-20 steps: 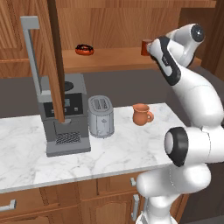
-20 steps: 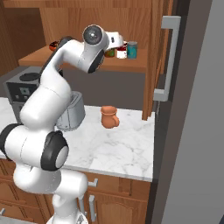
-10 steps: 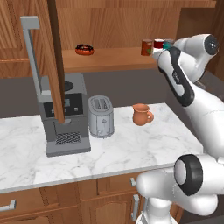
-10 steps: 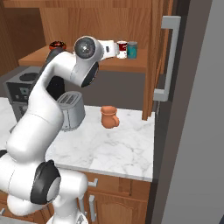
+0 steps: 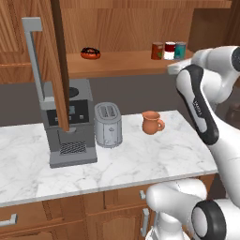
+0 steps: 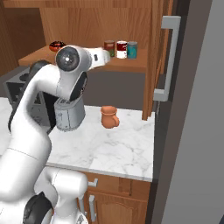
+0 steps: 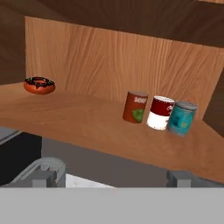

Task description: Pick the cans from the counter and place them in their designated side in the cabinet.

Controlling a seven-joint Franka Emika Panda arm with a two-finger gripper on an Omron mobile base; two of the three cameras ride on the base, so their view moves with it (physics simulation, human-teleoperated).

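Observation:
Two cans stand side by side on the cabinet's shelf board [image 5: 117, 63]: a reddish-brown one with a green patch on its label [image 7: 135, 106] [image 5: 157, 50] [image 6: 109, 48] and a white one with dark red bands [image 7: 160, 113] [image 5: 169, 50] [image 6: 121, 49]. A teal-blue can [image 7: 181, 118] stands right beside the white one. My gripper [image 7: 116, 177] is open and empty, hanging in front of the shelf edge and a short way back from the cans. Nothing lies between its fingertips [image 7: 43, 171]. The marble counter [image 5: 140, 161] lies below.
A dark-topped doughnut [image 7: 39, 85] [image 5: 90, 53] sits further along the shelf. On the counter stand an orange mug [image 5: 151, 123] [image 6: 109, 117], a toaster [image 5: 108, 125] and a coffee machine [image 5: 65, 122]. An open cabinet door [image 5: 58, 61] hangs over the coffee machine; another door [image 6: 157, 57] stands by the cans.
My hand has drawn back from the shelf, uncovering the cans it hid a second ago. The jaws have stayed open. The cans have not moved.

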